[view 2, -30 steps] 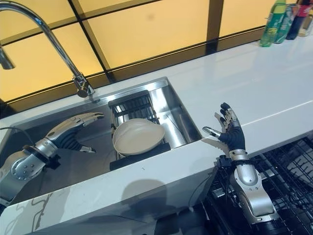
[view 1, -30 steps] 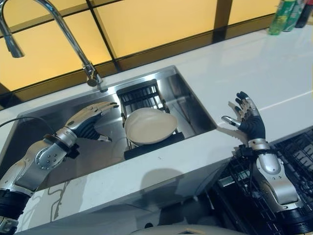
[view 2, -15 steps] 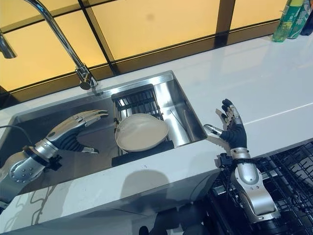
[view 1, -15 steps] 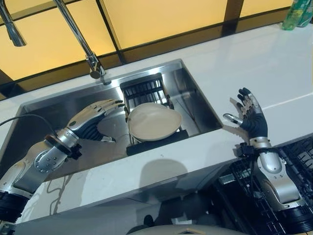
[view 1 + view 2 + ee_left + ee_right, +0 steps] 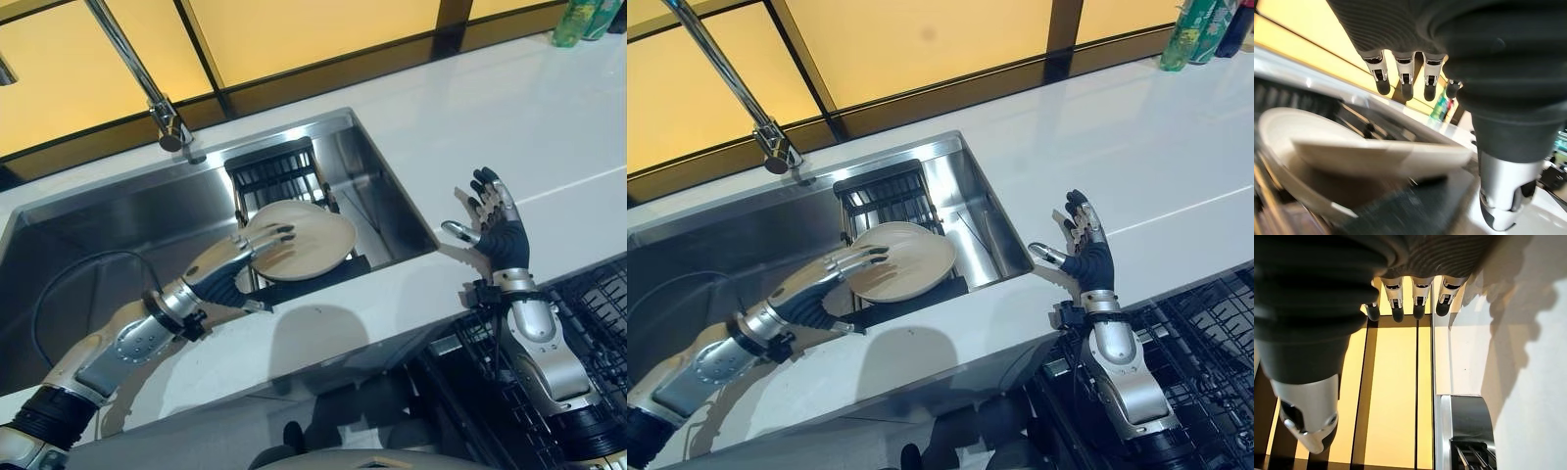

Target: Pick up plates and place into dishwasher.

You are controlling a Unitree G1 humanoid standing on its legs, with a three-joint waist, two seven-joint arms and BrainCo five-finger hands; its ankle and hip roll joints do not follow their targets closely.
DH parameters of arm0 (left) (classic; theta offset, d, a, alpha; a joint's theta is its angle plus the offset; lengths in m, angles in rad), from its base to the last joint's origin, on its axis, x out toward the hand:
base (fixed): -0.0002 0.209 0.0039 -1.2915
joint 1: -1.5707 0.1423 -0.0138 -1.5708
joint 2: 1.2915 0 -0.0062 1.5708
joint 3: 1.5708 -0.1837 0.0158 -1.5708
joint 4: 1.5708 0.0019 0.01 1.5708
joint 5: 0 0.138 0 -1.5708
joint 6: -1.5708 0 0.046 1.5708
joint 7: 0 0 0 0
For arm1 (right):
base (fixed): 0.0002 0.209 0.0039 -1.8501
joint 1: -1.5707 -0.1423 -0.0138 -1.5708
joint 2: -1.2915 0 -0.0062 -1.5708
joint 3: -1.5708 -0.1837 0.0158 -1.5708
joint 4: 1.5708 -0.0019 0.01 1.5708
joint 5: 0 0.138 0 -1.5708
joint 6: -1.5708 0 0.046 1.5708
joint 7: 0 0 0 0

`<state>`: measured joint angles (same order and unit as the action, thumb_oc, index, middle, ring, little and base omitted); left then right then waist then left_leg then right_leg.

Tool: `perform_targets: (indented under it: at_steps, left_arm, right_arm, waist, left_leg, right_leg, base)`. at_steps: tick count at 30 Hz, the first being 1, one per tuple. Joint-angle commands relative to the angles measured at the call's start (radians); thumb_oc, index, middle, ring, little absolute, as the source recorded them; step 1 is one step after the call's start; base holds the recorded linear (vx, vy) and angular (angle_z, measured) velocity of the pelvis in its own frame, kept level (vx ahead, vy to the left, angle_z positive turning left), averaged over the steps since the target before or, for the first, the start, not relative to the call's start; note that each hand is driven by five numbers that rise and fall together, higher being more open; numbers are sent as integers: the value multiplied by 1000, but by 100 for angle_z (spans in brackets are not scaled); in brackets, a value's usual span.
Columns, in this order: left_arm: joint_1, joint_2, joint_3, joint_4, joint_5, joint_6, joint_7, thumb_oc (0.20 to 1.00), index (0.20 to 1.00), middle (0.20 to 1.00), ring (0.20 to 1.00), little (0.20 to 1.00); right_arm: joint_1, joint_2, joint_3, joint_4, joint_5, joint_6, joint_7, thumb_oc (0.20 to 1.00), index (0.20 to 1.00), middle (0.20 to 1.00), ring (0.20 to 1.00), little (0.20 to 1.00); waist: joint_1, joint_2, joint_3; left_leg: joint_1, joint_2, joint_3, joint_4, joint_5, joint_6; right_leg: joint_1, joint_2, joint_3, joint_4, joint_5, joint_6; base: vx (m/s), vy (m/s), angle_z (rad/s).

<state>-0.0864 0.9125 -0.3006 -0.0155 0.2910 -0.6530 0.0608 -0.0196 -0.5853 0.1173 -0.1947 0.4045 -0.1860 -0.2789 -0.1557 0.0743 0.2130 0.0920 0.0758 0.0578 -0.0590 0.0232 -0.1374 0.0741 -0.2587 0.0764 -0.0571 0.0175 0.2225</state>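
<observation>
A cream plate [image 5: 306, 238] rests tilted on a black rack [image 5: 279, 176] in the right part of the steel sink [image 5: 118, 225]. My left hand [image 5: 235, 264] is open, its straight fingers reaching over the plate's left rim; the left wrist view has the plate [image 5: 1352, 156] just below the fingertips [image 5: 1405, 88], apart from them. My right hand [image 5: 495, 230] is held upright and open above the white counter's front edge, holding nothing. The dishwasher's black wire rack [image 5: 588, 313] lies below the counter at the lower right.
A curved chrome tap [image 5: 147, 88] stands behind the sink. The white counter [image 5: 509, 127] runs to the right, with green bottles [image 5: 578, 20] at its far corner. Yellow panels in dark frames back the counter.
My left hand has moved right across the sink to the plate's left rim. The right hand has stayed in place. The camera has shifted a little.
</observation>
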Motion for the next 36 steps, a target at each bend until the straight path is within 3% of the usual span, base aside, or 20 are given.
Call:
perform_targets:
  at_steps: [1,8,12,19,23,29,36]
  left_arm:
    - [-78,6,8,15,-55,-17,25,1000,1000,1000,1000,1000]
    - [-77,0,0,29,54,-5,132,1000,1000,1000,1000,1000]
    - [-95,19,-18,58,137,43,215,1000,1000,1000,1000,1000]
    - [-111,87,30,121,229,101,375,1000,1000,1000,1000,1000]
    - [-117,79,47,153,273,101,420,1000,1000,1000,1000,1000]
    - [-144,76,-36,155,464,111,511,1000,1000,1000,1000,1000]
    - [-204,110,-133,169,459,125,545,1000,1000,1000,1000,1000]
  right_arm:
    - [-26,-2,45,16,4,-27,-14,1000,1000,1000,1000,1000]
    - [-20,1,50,15,-2,-26,-12,1000,1000,1000,1000,1000]
    - [-26,-12,51,26,6,-35,-11,1000,1000,1000,1000,1000]
    - [-20,-24,38,22,20,-26,16,1000,1000,1000,1000,1000]
    - [-19,-22,36,23,18,-20,36,1000,1000,1000,1000,1000]
    - [-48,-39,47,38,20,-12,21,1000,1000,1000,1000,1000]
    - [-62,-50,63,41,25,-22,9,1000,1000,1000,1000,1000]
  waist:
    - [11,-2,-13]
    - [10,-9,-8]
    - [6,-12,-1]
    - [3,-7,-9]
    - [1,-2,-14]
    - [-9,8,1]
    - [-21,6,22]
  left_leg:
    - [-38,-89,20,118,-154,115]
    - [-45,-90,21,121,-155,118]
    - [-51,-88,25,120,-150,117]
    - [-43,-91,29,109,-147,116]
    - [-41,-94,27,109,-148,115]
    - [-52,-98,27,117,-148,112]
    - [-60,-98,34,119,-150,114]
  right_leg:
    - [-153,56,26,137,-5,-19]
    - [-166,55,30,142,-1,-18]
    - [-169,56,33,140,2,-18]
    - [-165,50,30,133,2,-17]
    - [-164,46,27,138,-3,-19]
    - [-181,43,34,151,-4,-20]
    - [-193,45,41,153,-1,-17]
  base:
    - [0,0,0]
    - [0,0,0]
    - [-12,16,-5]
    - [11,14,-1]
    - [36,33,-1]
    - [9,23,0]
    - [0,0,0]
